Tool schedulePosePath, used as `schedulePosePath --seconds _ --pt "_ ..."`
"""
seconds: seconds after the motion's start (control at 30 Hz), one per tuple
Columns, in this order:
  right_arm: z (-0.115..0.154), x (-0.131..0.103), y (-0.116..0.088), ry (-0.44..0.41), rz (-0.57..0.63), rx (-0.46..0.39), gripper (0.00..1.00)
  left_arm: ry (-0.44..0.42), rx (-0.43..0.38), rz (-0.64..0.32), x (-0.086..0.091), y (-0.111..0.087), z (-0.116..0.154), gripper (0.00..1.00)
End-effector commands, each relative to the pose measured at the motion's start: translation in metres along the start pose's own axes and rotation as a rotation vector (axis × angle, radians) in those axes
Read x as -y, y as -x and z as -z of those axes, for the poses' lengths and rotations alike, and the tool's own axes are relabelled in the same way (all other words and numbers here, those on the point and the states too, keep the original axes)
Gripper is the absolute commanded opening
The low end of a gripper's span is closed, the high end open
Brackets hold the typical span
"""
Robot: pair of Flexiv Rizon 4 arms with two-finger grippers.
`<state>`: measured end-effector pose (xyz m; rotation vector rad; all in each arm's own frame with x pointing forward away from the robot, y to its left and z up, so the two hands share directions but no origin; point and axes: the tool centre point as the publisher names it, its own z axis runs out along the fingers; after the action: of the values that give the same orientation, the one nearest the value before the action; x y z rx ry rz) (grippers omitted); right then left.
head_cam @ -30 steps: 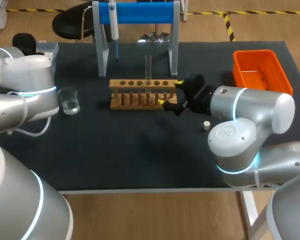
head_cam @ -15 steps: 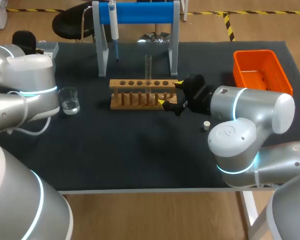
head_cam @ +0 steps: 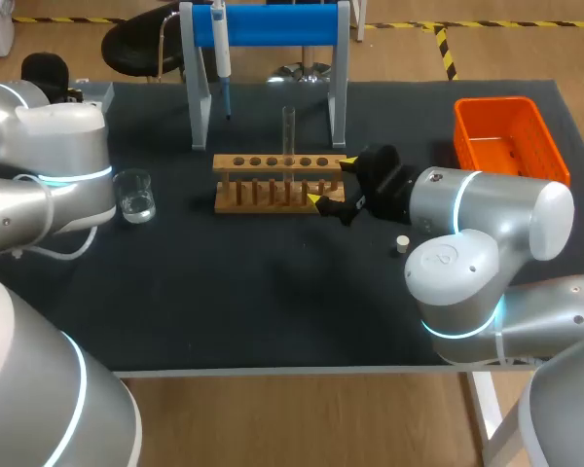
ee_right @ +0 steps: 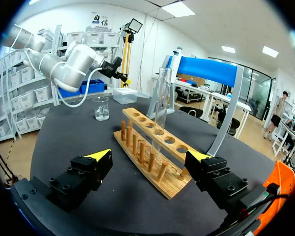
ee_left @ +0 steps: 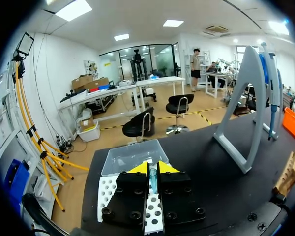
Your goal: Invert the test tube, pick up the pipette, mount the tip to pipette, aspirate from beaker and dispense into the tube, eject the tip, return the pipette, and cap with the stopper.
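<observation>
My left gripper [ee_left: 153, 169] is shut on a slim bluish pipette tip [ee_left: 153, 181], just above the white tip rack [ee_left: 106, 192] at the table's far left corner. The pipette [head_cam: 220, 49] hangs on the blue stand [head_cam: 273, 24]. A clear test tube [head_cam: 288, 131] stands upright in the wooden rack [head_cam: 273, 183]. My right gripper [head_cam: 331, 182] is open at the rack's right end, its fingers on either side of that end [ee_right: 150, 157], touching nothing. The water beaker [head_cam: 133, 195] sits left of the rack. A small white stopper [head_cam: 402, 243] lies by my right arm.
An orange basket [head_cam: 506, 136] stands at the back right. The tip box's clear lid [ee_left: 132, 155] lies just beyond the tip rack. My left arm [head_cam: 58, 146] rises close beside the beaker. The stand's legs [head_cam: 200, 107] are just behind the wooden rack.
My left arm has risen slightly, still shut on the tip. The right arm and everything on the table have stayed put.
</observation>
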<state>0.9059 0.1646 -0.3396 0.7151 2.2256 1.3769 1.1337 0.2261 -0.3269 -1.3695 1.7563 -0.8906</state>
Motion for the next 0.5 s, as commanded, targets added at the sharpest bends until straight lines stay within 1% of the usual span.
schedulePosePath --seconds 0.03,0.2,0.37,0.5 --pt "0.000 0.000 0.000 -0.001 0.000 -0.001 1.00 -0.007 0.004 -0.002 0.002 0.000 0.001 0.00" --pt "0.000 0.000 0.000 -0.001 0.000 -0.001 1.00 -0.020 0.022 -0.011 0.006 0.000 0.003 0.00" --pt "0.000 0.000 0.000 -0.001 0.000 -0.001 1.00 -0.060 0.059 -0.017 0.012 0.001 0.006 0.00" --pt "0.000 0.000 0.000 -0.001 0.000 -0.001 1.00 -0.091 0.073 -0.021 0.017 -0.001 0.006 0.00"
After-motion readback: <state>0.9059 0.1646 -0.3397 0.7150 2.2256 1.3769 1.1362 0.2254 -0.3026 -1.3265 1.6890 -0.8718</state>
